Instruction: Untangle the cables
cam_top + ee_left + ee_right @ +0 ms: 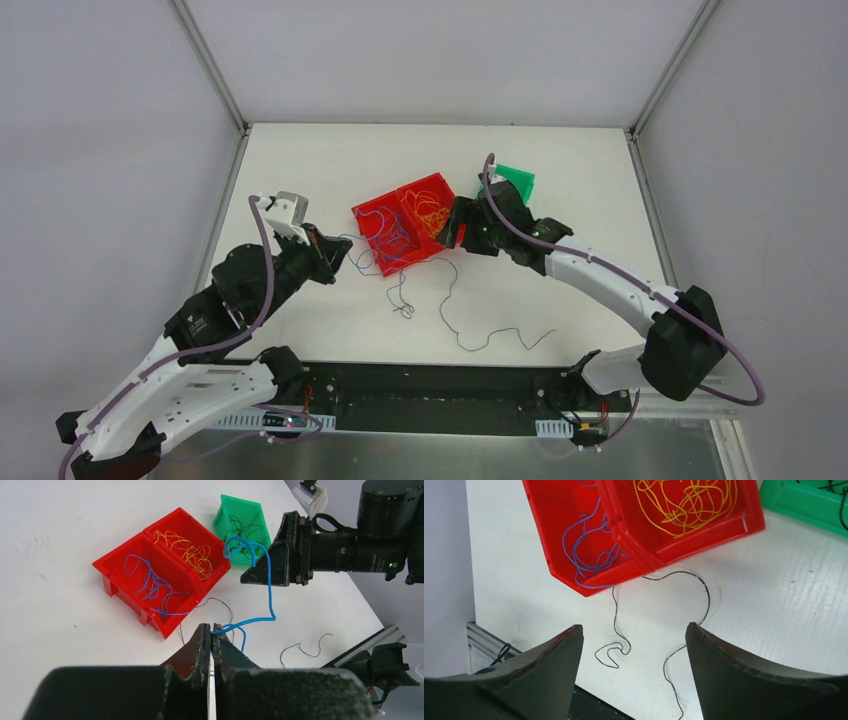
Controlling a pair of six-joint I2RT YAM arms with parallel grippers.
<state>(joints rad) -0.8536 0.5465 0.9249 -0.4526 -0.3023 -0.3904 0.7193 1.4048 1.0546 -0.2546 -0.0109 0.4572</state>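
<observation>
A red two-compartment bin holds blue cables in its left half and orange-yellow cables in its right half. My left gripper is shut on a blue cable that loops up in front of it, held above the table left of the bin. My right gripper is open and empty, hovering at the bin's right side over black cables lying loose on the table. These black cables run from the bin's front toward the near edge.
A green bin with black cables stands behind my right gripper, at the back right. The black base rail runs along the table's near edge.
</observation>
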